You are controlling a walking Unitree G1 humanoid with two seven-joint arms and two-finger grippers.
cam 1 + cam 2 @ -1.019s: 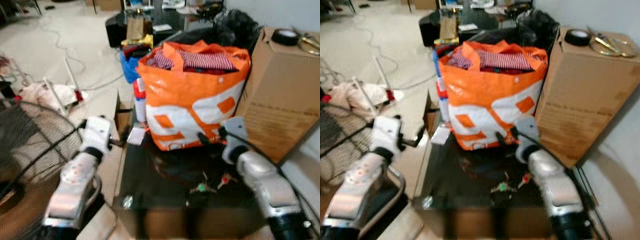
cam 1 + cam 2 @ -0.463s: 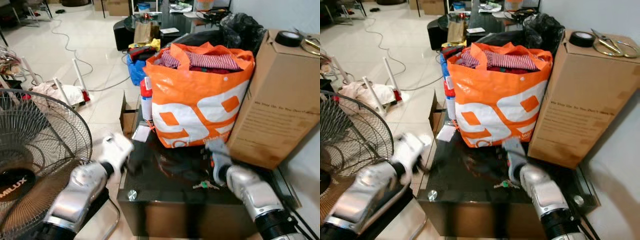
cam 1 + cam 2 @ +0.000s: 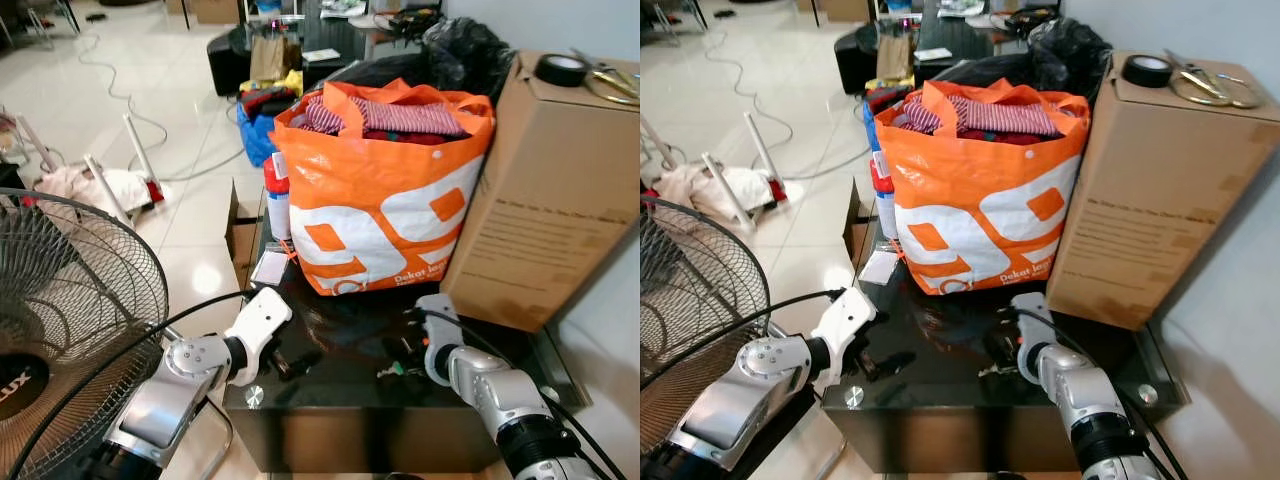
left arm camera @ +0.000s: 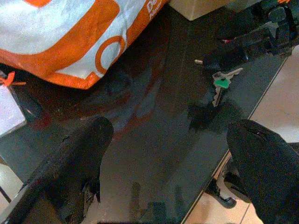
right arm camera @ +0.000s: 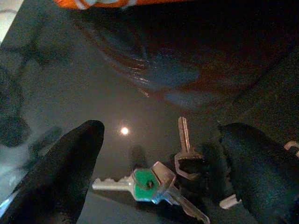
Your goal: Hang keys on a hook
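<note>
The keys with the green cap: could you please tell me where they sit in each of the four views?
Left eye view: keys at the black table's front edge, beside the right tool.
Right eye view: same spot, below the orange bag.
Left wrist view: upper right, on the glass.
Right wrist view: low centre, between open fingers.
Shared landmark: the orange bag behind.

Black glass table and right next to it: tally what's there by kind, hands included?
Key bunches: 2
Orange bag: 1
Cardboard box: 1
Robot hands: 2, left hand and right hand, both open over the black glass table
Total: 6
</note>
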